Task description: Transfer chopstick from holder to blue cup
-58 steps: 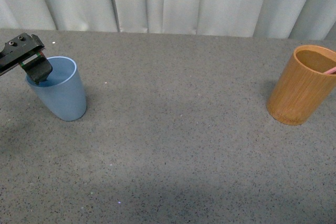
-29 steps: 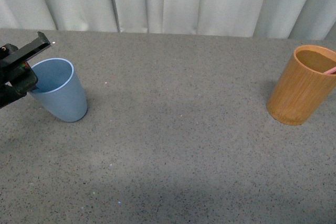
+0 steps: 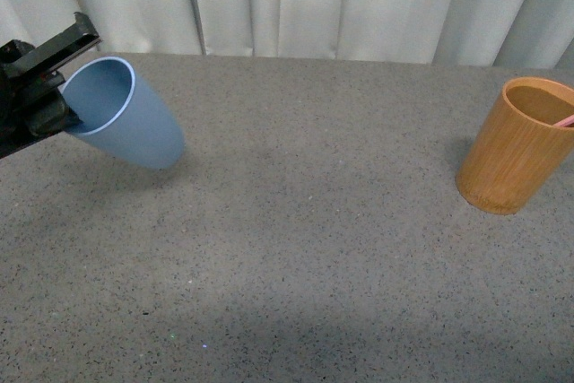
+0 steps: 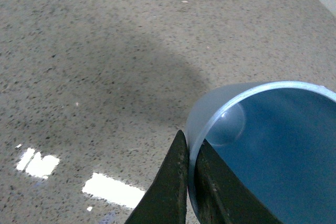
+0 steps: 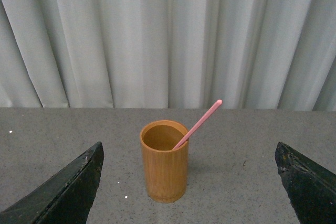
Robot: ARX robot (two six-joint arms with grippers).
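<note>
The blue cup (image 3: 130,118) is lifted and tilted at the table's far left, mouth toward my left gripper (image 3: 54,100), which is shut on its rim. In the left wrist view the jaws pinch the cup's rim (image 4: 220,116), one inside, one outside. The orange-brown holder (image 3: 518,145) stands upright at the far right with one pink chopstick (image 3: 565,119) leaning out. In the right wrist view the holder (image 5: 164,167) stands ahead with the chopstick (image 5: 199,124) slanting up. My right gripper (image 5: 189,187) is open and apart from the holder; its fingertips (image 5: 73,192) frame it.
The grey speckled table (image 3: 314,248) runs between cup and holder. White curtains (image 3: 296,2) hang behind the table's far edge.
My left gripper has lifted the blue cup off the table, carried it up and slightly right, and tilted it further. The holder and chopstick have not moved.
</note>
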